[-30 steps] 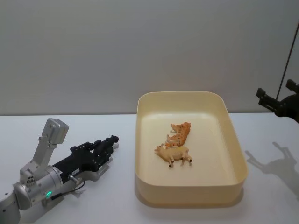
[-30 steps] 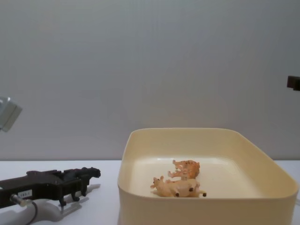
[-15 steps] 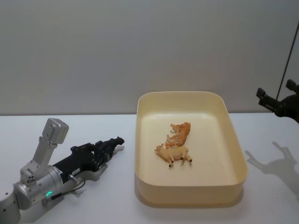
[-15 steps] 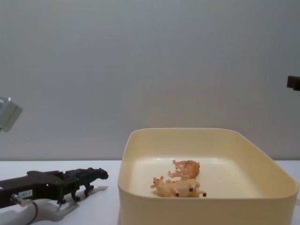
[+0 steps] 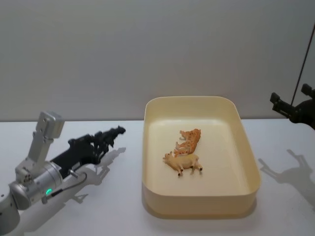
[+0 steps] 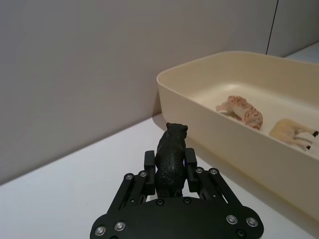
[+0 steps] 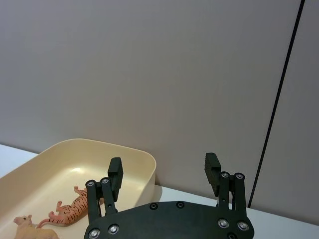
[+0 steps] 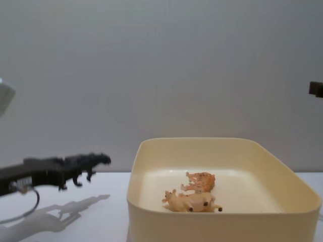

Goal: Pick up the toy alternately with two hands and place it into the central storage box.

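Observation:
A black toy animal [image 5: 113,133] hangs above the white table, left of the cream-yellow storage box [image 5: 202,100]. My left gripper [image 5: 101,139] is shut on its body, and the head sticks out past the fingertips toward the box. The left wrist view shows the black toy [image 6: 171,158] clamped between the two fingers of the left gripper [image 6: 169,168], with the box [image 6: 234,134] just beyond. Inside the box lie an orange striped tiger [image 5: 189,138] and a tan animal [image 5: 183,162] on its side. My right gripper [image 5: 290,106] hovers open, high at the right, past the box's far right corner.
The white table [image 5: 98,206] runs left and in front of the box, with the left arm's shadow on it. A grey wall stands behind. A thin black vertical strip [image 7: 279,99] runs down the wall at the right.
The left gripper has risen off the table with the black toy in it, and its shadow now falls below it. The right gripper and the toys in the box have not moved.

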`<act>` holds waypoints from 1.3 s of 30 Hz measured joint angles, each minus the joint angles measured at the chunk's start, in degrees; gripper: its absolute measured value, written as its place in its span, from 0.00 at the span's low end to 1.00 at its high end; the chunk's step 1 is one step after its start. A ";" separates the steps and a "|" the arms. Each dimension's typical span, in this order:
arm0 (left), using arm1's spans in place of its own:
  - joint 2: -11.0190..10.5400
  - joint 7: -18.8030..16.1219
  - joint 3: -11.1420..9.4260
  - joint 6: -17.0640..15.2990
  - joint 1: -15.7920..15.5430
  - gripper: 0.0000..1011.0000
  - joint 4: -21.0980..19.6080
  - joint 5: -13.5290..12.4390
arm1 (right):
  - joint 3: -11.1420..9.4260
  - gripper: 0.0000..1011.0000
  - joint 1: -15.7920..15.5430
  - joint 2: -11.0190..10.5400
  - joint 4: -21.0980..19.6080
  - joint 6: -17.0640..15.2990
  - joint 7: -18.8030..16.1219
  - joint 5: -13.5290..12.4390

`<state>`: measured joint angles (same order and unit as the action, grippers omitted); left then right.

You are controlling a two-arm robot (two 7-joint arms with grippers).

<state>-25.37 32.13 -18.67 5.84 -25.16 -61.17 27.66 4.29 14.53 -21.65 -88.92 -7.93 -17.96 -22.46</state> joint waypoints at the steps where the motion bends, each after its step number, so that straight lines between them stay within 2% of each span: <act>1: -0.13 -0.49 0.23 0.09 0.00 0.31 -0.81 0.13 | 0.00 0.99 0.00 0.00 0.00 0.00 0.00 0.00; 9: -0.47 -1.53 1.41 -0.29 -1.18 0.31 -5.05 0.50 | 0.00 0.99 0.00 0.00 0.00 0.00 0.00 0.00; 16: -0.18 0.58 1.78 -1.57 -3.28 0.31 -7.34 0.37 | 0.00 0.99 0.00 0.00 0.00 0.00 0.00 0.00; 29: 1.66 8.80 0.87 -4.25 -8.36 0.31 -7.37 -2.64 | 0.00 0.99 0.00 0.00 0.00 0.00 0.00 0.00; 39: 3.94 17.20 -0.96 -5.43 -13.41 0.31 -3.92 -8.39 | 0.00 0.99 0.00 0.00 0.00 0.00 0.00 0.00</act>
<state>-21.42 49.34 -19.63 0.41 -38.57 -65.09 19.27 4.29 14.53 -21.64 -88.92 -7.93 -17.95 -22.46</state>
